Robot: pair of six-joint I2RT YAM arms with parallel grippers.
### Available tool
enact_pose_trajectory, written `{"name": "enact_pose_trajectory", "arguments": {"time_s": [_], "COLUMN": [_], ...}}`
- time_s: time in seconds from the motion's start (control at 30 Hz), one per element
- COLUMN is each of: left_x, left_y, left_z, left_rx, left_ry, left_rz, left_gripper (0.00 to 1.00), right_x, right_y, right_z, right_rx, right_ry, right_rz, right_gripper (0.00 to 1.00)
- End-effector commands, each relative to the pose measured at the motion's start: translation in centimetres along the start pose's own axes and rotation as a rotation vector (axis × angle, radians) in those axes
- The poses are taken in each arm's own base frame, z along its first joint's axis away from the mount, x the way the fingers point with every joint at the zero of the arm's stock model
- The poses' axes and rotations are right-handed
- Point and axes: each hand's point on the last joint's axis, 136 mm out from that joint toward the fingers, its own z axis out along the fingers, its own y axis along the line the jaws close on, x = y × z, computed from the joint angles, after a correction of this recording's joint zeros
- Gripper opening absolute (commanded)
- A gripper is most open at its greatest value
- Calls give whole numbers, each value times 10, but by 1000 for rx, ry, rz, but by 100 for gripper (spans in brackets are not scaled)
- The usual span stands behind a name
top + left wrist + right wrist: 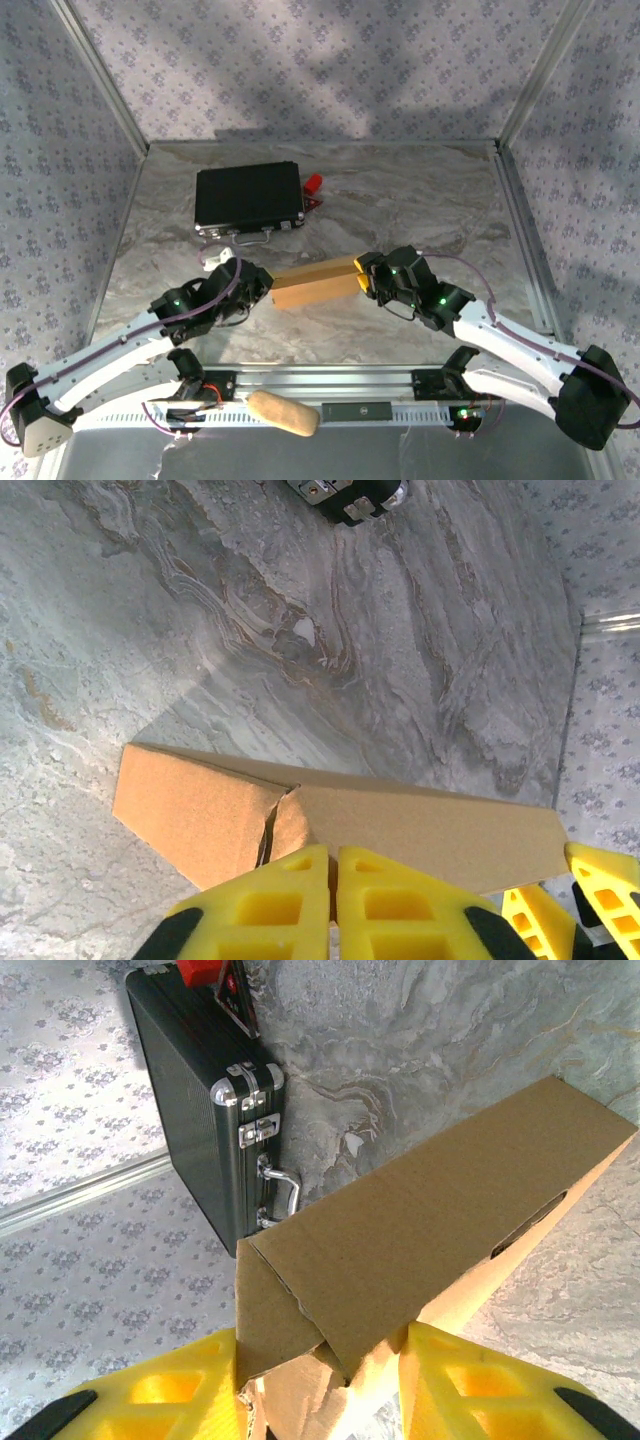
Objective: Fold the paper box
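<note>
The paper box (pixel 315 283) is a long brown cardboard carton, partly folded, held up over the table's centre between my two grippers. My left gripper (pixel 262 290) is at its left end. In the left wrist view the yellow fingers (pixel 290 900) stand pressed together at the box's (pixel 420 825) lower edge, beside a slit between a flap and the long face, seemingly pinching a thin wall. My right gripper (pixel 362 278) holds the other end. In the right wrist view its fingers (pixel 170 1390) straddle the carton (pixel 430 1210), cardboard touching both, with loose end flaps between them.
A black rectangular case (pixel 249 199) lies at the back left, its latches and handle (pixel 265 1160) facing the box. A small red object (pixel 314 185) sits at its right corner. A tan rounded lump (pixel 283 412) rests on the rail (pixel 400 385) by the arm bases.
</note>
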Motion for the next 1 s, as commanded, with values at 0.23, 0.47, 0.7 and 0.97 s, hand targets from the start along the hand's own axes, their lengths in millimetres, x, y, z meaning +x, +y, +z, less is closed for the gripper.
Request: {"name": "enact_pose_trajectory", "arguments": {"time_s": [0.23, 0.47, 0.7, 0.97], "left_x": [-6, 0, -4, 10], "left_y": [7, 3, -3, -12], "left_z": [-18, -10, -15, -21], "left_rx": [-110, -142, -39, 46], "left_ry": [16, 15, -63, -66], "left_rz": [245, 407, 171, -123], "left_gripper": [32, 33, 46, 53], "right_x": [-16, -16, -16, -17], "right_y": [-37, -38, -40, -47], "right_z": [-2, -1, 1, 3], "right_rx": [152, 159, 162, 174], "right_ry": [-71, -72, -71, -74], "right_rz": [-11, -13, -18, -17], "right_gripper": [41, 40, 37, 34]}}
